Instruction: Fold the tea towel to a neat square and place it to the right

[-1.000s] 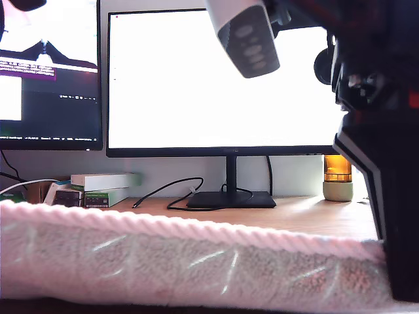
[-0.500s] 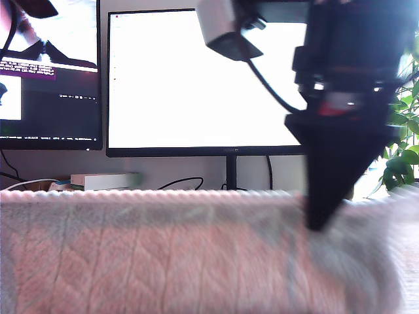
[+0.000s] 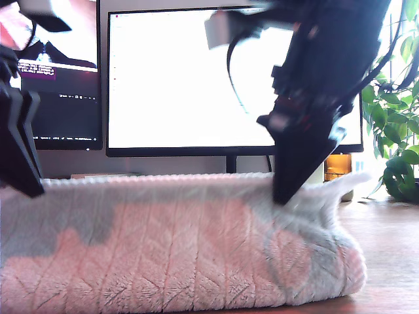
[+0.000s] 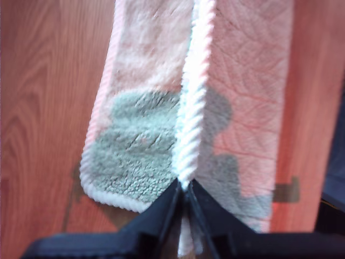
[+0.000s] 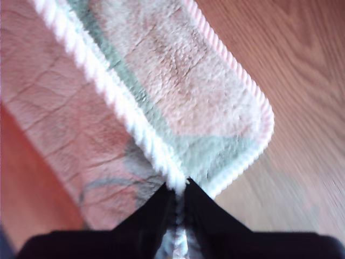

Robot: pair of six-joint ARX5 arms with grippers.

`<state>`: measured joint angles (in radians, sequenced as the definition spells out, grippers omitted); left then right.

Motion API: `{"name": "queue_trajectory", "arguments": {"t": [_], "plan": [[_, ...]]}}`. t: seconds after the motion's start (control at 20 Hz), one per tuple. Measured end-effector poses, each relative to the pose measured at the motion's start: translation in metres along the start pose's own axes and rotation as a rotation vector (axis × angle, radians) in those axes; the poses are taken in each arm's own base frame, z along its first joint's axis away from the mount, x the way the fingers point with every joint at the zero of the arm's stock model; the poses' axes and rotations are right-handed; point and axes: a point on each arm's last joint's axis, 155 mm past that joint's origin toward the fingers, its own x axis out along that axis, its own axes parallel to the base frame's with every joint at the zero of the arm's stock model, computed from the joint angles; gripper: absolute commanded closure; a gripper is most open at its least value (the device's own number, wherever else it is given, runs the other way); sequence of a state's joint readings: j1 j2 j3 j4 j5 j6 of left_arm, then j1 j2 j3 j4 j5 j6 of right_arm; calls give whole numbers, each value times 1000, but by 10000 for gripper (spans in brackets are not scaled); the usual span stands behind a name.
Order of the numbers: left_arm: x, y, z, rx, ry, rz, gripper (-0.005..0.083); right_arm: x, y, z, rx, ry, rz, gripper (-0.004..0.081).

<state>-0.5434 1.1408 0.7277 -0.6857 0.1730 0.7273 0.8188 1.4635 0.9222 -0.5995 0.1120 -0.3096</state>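
Observation:
The tea towel (image 3: 196, 248), fluffy pale pink with grey-green patches and a twisted cord hem, lies on the wooden table and fills the lower half of the exterior view. Its upper edge is held up, so it stands as a doubled fold. My first gripper (image 3: 36, 190) is at the exterior view's left, and the first wrist view shows it (image 4: 183, 189) shut on the hem of the towel (image 4: 242, 81). My second gripper (image 3: 281, 196), right of the middle in the exterior view, is likewise shut (image 5: 180, 189) on the hem of the towel (image 5: 178, 70).
Two monitors (image 3: 190, 78) stand behind the towel, the one on the exterior view's left showing dark windows. A leafy plant (image 3: 396, 144) and a small amber jar (image 3: 337, 167) sit at the exterior view's right. Bare wooden table (image 3: 393, 248) shows beside the towel.
The towel's hemmed edge has risen and moved back away from the camera, so the towel now stands taller. The second arm has swung toward the exterior view's left, and the first arm has come into view.

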Motion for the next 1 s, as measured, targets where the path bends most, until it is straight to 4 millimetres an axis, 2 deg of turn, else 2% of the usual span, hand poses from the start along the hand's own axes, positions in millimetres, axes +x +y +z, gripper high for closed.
{"name": "queue_trajectory", "arguments": {"t": [0.2,0.45,0.8,1.0], "plan": [[4,13,4,5,-21,36,797,11,-4,1,3,9,-4,783],[15,16,1,20,2,23,797,27,-15,5,-19,21,-54,783],[31,29,-3,16,15,33,797,37,-24,6,-30,21,-76,783],[36,40,1,12,-6,64,797,37,-32,7,-46,17,-103,783]]}}
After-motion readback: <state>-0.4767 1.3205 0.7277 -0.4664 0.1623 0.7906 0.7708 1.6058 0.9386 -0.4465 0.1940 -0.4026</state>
